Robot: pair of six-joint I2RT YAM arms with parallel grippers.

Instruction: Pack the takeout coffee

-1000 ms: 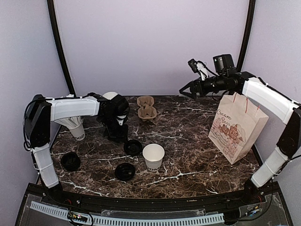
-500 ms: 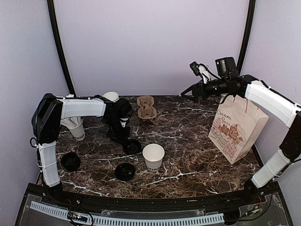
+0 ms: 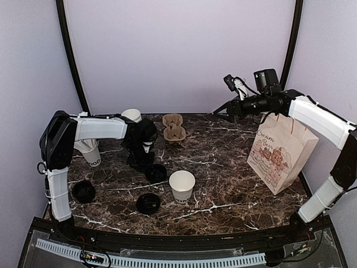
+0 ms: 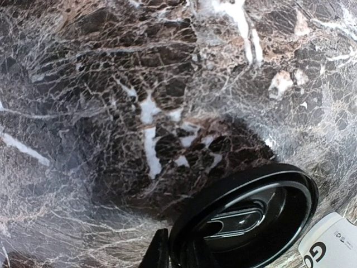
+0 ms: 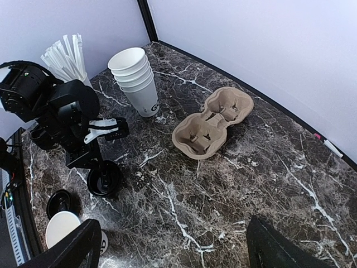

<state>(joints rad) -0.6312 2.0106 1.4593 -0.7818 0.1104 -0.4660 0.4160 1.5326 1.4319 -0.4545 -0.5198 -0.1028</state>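
A dark marble table seen from above, with a robot arm at each side; the takeout coffee cup, small, white and with black lettering on its side, stands upright and uncovered near the middle of the table, toward the front; just behind and to its left a black lid lies on the marble with its hollow side facing the left wrist camera; the left gripper is down over this lid's far edge; in its wrist view one dark fingertip sits right against the lid's rim and the other shows dark inside the lid, but it cannot be told whether the jaws are pinching the lid; the right gripper hangs high over the back right of the table, jaws spread wide with nothing between them; under that arm a printed paper bag with handles stands upright at the right side; a brown cardboard cup carrier lies at the back centre; a stack of nested white cups and a cup of paper-wrapped straws stand at the back left; two other black lids lie at the front left, well apart from each other.
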